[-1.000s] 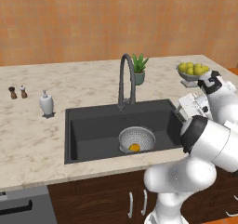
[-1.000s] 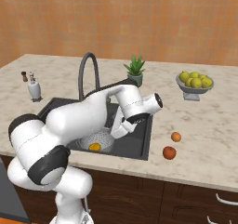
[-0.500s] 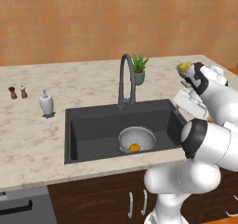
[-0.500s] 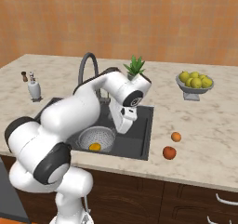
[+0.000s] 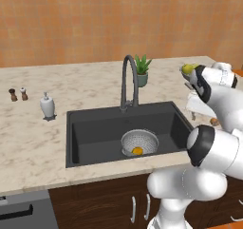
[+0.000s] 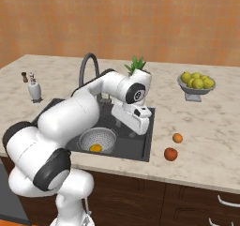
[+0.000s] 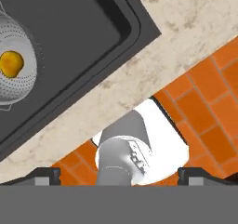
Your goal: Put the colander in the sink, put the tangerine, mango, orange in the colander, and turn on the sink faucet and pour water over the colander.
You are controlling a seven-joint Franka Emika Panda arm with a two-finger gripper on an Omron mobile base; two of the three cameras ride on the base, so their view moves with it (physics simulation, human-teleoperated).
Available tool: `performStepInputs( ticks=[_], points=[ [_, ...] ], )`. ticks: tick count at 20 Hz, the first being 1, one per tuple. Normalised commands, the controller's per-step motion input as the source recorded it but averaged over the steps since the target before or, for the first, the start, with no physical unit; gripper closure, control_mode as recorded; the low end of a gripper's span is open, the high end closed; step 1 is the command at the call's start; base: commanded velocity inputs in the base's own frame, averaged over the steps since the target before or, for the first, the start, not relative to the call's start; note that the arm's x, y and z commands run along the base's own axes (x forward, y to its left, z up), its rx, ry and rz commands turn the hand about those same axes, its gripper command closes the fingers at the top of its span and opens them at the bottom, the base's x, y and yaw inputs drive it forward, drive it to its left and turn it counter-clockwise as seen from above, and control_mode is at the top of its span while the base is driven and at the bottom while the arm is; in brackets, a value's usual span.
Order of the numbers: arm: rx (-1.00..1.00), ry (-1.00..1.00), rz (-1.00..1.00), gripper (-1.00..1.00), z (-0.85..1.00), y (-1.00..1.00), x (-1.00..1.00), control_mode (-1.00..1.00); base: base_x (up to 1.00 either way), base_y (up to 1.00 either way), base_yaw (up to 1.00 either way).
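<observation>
I see the beige marbled counter (image 5: pixel 95 81), smooth stone with a brown-flecked pattern, running wide under an orange wall. Set in it is the sink (image 5: pixel 95 138), a big rectangular dark grey-black matte basin with rounded corners. The sink faucet (image 5: pixel 129 81), a tall dark metal gooseneck with a high arch, stands at the back rim of the sink. The colander (image 5: pixel 139 141) sits inside the sink, toward its front right: round silvery-white metal bowl, pierced all over with tiny holes. One yellow-orange fruit (image 5: pixel 137 151) lies in the colander bottom; I can't tell which kind. The gripper (image 7: pixel 119 174) is raised over the sink's right front corner, fingertips (image 7: pixel 46 174) spread wide apart at the hand view's bottom edge, holding nothing. On the counter right of the sink, two round fruits rest near each other: a smaller orange one (image 6: pixel 177 138) and a redder one (image 6: pixel 170 154). Small potted plant (image 5: pixel 142 71) beside the faucet.
</observation>
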Motion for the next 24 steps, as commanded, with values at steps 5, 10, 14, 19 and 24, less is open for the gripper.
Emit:
performStepInputs(
  ticks=[5,10,14,19,24],
  points=[
    [0.00,-0.38,0.25,-1.00,-0.03,-0.57,-0.26,-1.00,0.00,0.00,0.00],
    [0.00,-0.17,0.23,-1.00,-0.07,-0.33,0.00,-1.00,0.00,0.00,0.00],
    [0.00,-0.03,0.19,-1.00,-0.10,-0.48,0.03,-1.00,0.00,0.00,0.00],
    [0.00,0.07,0.06,-1.00,-0.05,-0.53,0.00,-1.00,0.00,0.00,0.00],
    [0.03,0.01,0.00,-1.00,-0.24,-0.44,0.02,-1.00,0.00,0.00,0.00]
  ],
)
